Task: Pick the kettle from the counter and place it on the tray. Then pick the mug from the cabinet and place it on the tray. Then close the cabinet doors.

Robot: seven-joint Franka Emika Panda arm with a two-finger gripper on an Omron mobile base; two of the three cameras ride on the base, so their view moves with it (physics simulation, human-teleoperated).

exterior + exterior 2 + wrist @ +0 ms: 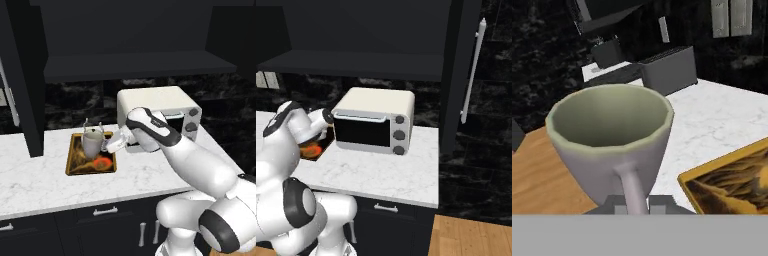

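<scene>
The off-white mug (91,143) with a greenish inside (609,112) is upright over the dark, gold-rimmed tray (75,162). I cannot tell whether it touches the tray. My gripper (106,145) reaches in from the right and is shut on the mug's handle (632,187), with a dark fingertip on each side. A thin wire arch of the kettle (87,124) pokes up just behind the mug; the rest of the kettle is hidden. The tray lies on the white marble counter (35,180). The black cabinet (140,65) above stands open, with its doors (22,95) (453,75) swung out.
A cream toaster oven (165,105) (376,120) stands right of the tray, close behind my forearm. Dark drawers with silver handles (105,211) run under the counter. The counter ends at the right (426,195), over a wood floor (471,235).
</scene>
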